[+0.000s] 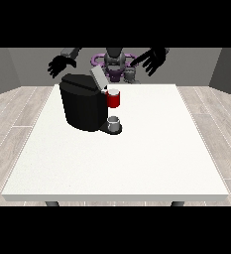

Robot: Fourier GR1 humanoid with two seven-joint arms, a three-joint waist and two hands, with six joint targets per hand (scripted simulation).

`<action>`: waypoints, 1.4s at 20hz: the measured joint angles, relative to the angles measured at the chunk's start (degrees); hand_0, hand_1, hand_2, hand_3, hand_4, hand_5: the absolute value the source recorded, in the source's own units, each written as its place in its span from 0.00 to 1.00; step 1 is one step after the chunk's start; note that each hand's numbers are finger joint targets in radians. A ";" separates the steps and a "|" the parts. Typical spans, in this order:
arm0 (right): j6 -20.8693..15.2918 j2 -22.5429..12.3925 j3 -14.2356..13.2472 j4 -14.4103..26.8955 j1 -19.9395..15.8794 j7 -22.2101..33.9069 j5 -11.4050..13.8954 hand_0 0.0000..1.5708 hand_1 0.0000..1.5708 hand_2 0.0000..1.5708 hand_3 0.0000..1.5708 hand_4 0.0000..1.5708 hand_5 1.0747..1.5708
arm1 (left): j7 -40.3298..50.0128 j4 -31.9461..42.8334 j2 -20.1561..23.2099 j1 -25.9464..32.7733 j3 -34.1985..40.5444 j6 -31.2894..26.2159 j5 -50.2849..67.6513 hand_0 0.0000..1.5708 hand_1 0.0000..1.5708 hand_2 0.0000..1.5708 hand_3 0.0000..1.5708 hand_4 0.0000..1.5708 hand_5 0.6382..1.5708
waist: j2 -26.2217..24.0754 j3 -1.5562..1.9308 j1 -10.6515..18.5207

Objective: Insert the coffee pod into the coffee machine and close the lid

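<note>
Coffee machine (85, 106): black, boxy body, stood on the white desk (137, 158) toward the far-left part of the top, as seen from the front. Lid (97, 77): pale grey flap, raised and tilted up toward the robot, i.e. open. A red thing at the machine (114, 98) sat at the brew head on the machine's right side, just under the lid's lower end. Below it, a grey thing (114, 120) rested on the machine's dark base plate; could not confirm whether it was the pod or a cup. A second grey thing (130, 74) beyond the desk's far edge was part of the robot's own body.

Hands: the hand at the view's left (61, 64) was held above and behind the machine, apart from it, fingers spread and hanging down, holding nothing. The hand at the view's right (150, 60) was raised at approx. the same height, well apart from the machine, fingers splayed wide, holding nothing. Both hands were off the desk, w/ no contact seen w/ any item.
</note>
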 measured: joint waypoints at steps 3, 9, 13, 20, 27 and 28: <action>0.95 -1.58 0.06 -0.80 0.63 1.55 0.18 0.00 0.00 0.00 0.00 0.24 1.00 | -1.30 0.03 -3.65 4.51 2.37 -0.54 3.97 0.00 0.00 0.00 0.00 0.00 1.00 | -4.09 0.00 2.90; 4.63 -4.39 0.79 -4.44 -0.37 4.85 -0.83 0.00 0.00 0.00 0.00 0.03 1.00 | -3.12 -0.98 -7.98 11.55 5.43 -0.43 9.25 0.00 0.00 0.00 0.00 0.14 1.00 | -9.33 0.02 6.26; 5.61 -5.29 0.91 -6.07 -3.35 6.93 -1.38 0.00 0.00 0.00 0.00 0.00 1.00 | -3.34 -2.44 -9.43 14.45 6.38 -1.63 12.09 0.00 0.00 0.00 0.00 0.00 1.00 | -9.78 0.03 8.84; 7.97 -5.94 3.27 -5.79 -3.87 7.75 0.27 0.00 0.00 0.00 0.00 0.15 1.00 | -2.82 -7.00 -13.12 20.74 5.72 -3.62 16.30 0.00 0.00 0.00 0.00 0.09 1.00 | -10.86 0.06 13.25; 9.12 -6.20 3.34 -2.49 -7.25 7.43 1.64 0.00 0.00 0.00 0.00 0.00 1.00 | 1.52 -15.86 -14.82 25.10 2.46 -4.36 21.34 0.00 0.00 0.00 0.00 0.14 1.00 | -9.32 0.07 16.10; 9.19 -6.20 3.01 -1.83 -8.10 7.56 1.58 0.00 0.00 0.00 0.00 0.00 1.00 | 2.32 -17.57 -15.04 25.72 1.84 -4.18 21.95 0.00 0.00 0.00 0.00 0.07 1.00 | -8.82 0.08 16.30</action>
